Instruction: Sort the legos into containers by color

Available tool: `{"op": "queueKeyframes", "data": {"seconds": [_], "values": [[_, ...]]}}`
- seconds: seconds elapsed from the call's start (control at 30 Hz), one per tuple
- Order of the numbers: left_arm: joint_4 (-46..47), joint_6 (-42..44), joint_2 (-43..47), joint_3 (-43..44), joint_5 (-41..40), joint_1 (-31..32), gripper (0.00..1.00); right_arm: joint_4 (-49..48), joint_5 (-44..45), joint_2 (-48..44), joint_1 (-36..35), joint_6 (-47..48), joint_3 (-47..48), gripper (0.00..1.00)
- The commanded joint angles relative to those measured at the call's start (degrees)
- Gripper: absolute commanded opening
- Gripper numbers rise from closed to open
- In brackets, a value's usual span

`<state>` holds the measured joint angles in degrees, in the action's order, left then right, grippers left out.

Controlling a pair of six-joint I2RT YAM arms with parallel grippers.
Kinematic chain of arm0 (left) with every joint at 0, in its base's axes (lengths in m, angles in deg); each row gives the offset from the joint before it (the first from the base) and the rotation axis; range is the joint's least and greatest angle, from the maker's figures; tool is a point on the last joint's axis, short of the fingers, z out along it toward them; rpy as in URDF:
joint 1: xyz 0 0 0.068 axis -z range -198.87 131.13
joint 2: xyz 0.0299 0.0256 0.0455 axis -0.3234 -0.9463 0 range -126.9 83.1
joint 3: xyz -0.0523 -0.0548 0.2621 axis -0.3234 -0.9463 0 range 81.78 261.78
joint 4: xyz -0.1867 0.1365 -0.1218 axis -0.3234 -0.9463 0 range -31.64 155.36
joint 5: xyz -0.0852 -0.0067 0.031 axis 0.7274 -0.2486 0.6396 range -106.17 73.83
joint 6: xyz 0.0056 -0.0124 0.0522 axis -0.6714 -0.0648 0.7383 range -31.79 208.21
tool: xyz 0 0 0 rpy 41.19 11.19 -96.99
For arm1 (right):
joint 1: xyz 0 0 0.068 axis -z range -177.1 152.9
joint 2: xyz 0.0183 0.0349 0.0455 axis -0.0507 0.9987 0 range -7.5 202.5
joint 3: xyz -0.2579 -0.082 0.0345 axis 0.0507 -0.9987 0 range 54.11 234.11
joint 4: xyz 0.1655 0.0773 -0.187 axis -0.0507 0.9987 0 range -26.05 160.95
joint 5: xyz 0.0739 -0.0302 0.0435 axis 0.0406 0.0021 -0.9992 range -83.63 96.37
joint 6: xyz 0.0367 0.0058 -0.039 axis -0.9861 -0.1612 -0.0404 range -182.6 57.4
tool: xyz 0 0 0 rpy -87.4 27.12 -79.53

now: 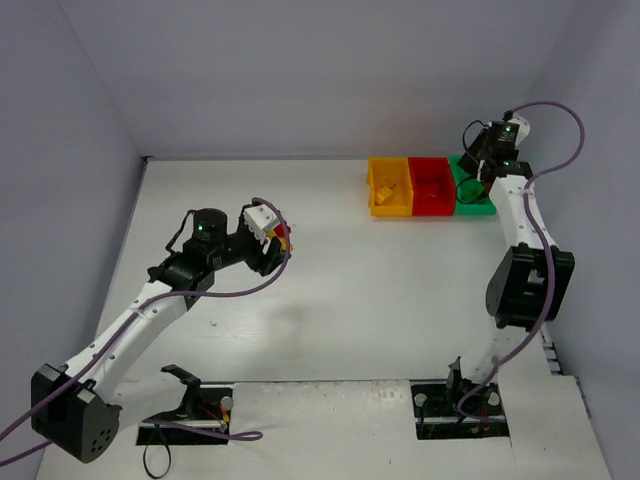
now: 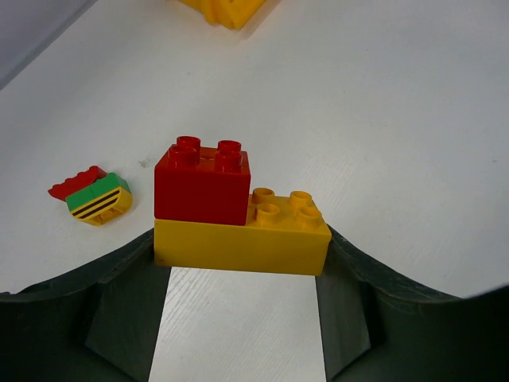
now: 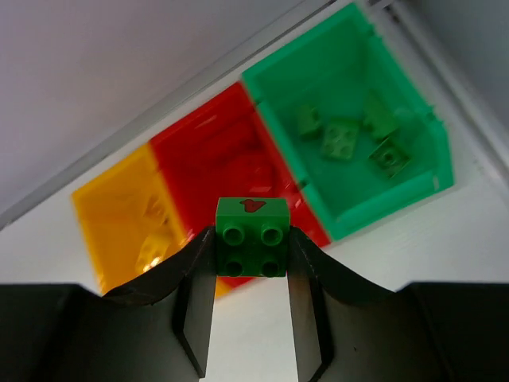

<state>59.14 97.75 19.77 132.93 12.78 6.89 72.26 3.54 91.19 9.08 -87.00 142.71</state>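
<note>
A white bench [image 1: 340,300] is taking up most of the top view, and its painted surface is showing faint grain up close. Pale grey walls are closing it in: a back wall [image 1: 330,70], a left wall [image 1: 60,200] and a right wall [image 1: 610,250]. A dark strip [image 1: 250,158] is running along the bench's far edge. A lighter panel [image 1: 330,430] is lying at the near edge.

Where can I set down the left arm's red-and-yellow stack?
Bare table runs wide between the left gripper and the yellow bin. Crowded: the loose bricks beside the stack, and the far right corner, where the right gripper holds a green brick by the green bin.
</note>
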Motion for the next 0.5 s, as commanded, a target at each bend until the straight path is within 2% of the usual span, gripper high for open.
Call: {"op": "queueKeyframes", "data": {"seconds": [0.0, 0.23, 0.3, 0.33, 0.43, 0.47], "values": [[-0.72, -0.66, 4.34, 0.88, 1.64, 0.17, 0.00, -2.34, 11.70, 8.23, 2.96, 0.67, 6.75, 0.06], [-3.45, -1.10, 6.11, 0.96, 1.20, 0.17, 0.00, -2.17, 9.78, 22.58, 7.01, 0.76, 19.41, 0.22], [-3.54, -1.02, 5.94, 1.14, 1.02, 0.17, 0.00, -2.08, 9.16, 25.57, 7.54, 0.67, 22.14, 0.37], [-3.62, -1.10, 5.85, 1.23, 1.02, 0.08, 0.00, -2.08, 8.20, 26.28, 7.62, 1.02, 23.02, 0.49], [-3.36, -0.93, 5.06, 1.75, 1.11, 0.17, 0.00, -1.99, 4.69, 27.60, 7.54, 2.07, 26.62, 0.65], [-3.10, -0.84, 4.54, 1.84, 1.54, 0.17, 0.00, -1.99, 4.15, 27.08, 7.54, 2.60, 27.24, 0.67]]}}
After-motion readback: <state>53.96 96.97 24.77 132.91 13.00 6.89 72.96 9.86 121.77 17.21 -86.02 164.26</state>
